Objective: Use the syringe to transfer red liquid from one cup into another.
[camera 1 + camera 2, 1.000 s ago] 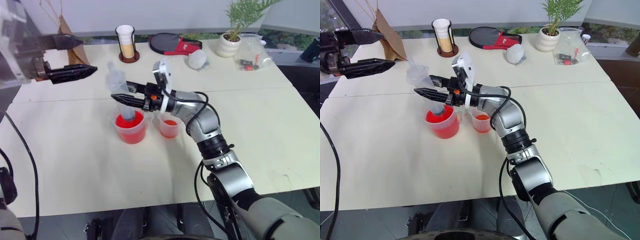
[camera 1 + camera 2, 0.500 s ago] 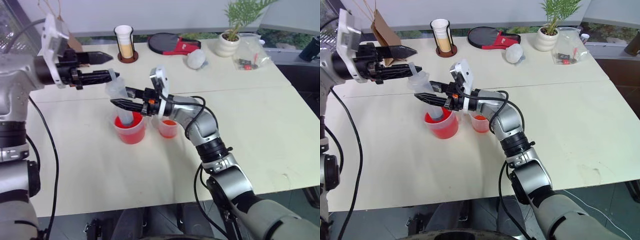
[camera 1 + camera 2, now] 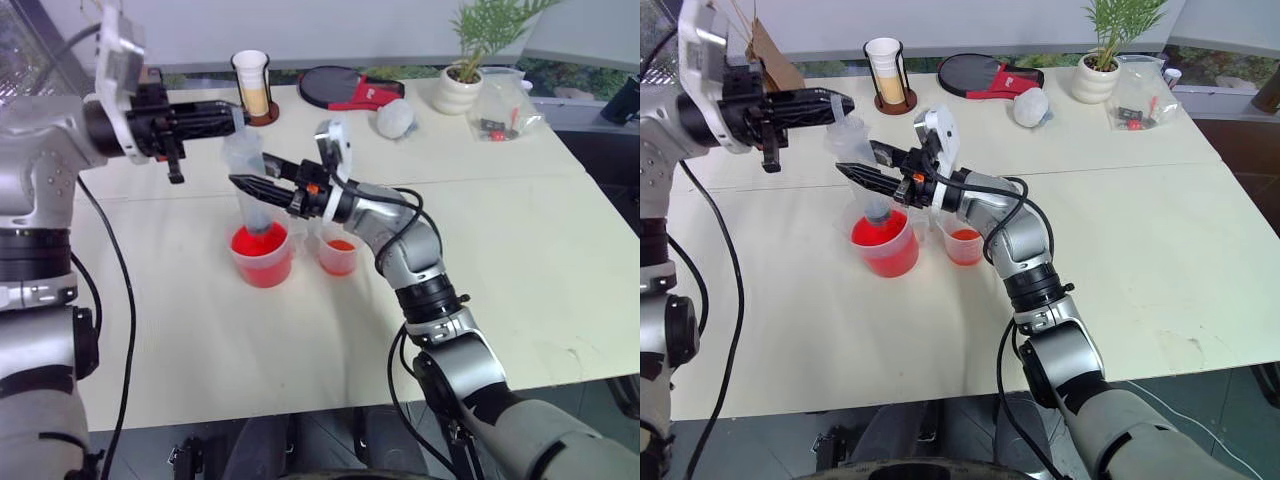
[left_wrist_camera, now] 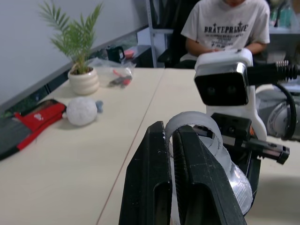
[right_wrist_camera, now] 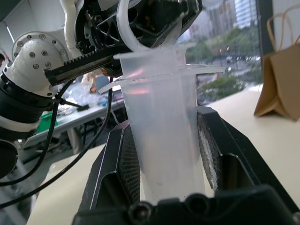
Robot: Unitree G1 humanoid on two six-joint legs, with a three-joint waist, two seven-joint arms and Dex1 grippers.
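With the syringe [image 3: 250, 190] clamped upright in the larger cup [image 3: 262, 256] by the right gripper [image 3: 262, 186] and its plunger top pinched by the left gripper [image 3: 225, 120], drawing and transfer to the smaller cup [image 3: 338, 256] are judged left.

The syringe [image 3: 252, 190] tip is hidden in the larger cup's [image 3: 262, 256] red liquid [image 3: 258, 243]; my left fingers [image 4: 197, 178] cover its plunger ring.

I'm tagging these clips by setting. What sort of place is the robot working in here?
Probably an office or lab room, not a kitchen. The large cream table stands by windows and bears everyday clutter: a potted green palm in a white pot and a red-and-black table-tennis paddle. A seated person in a white T-shirt watches from behind.
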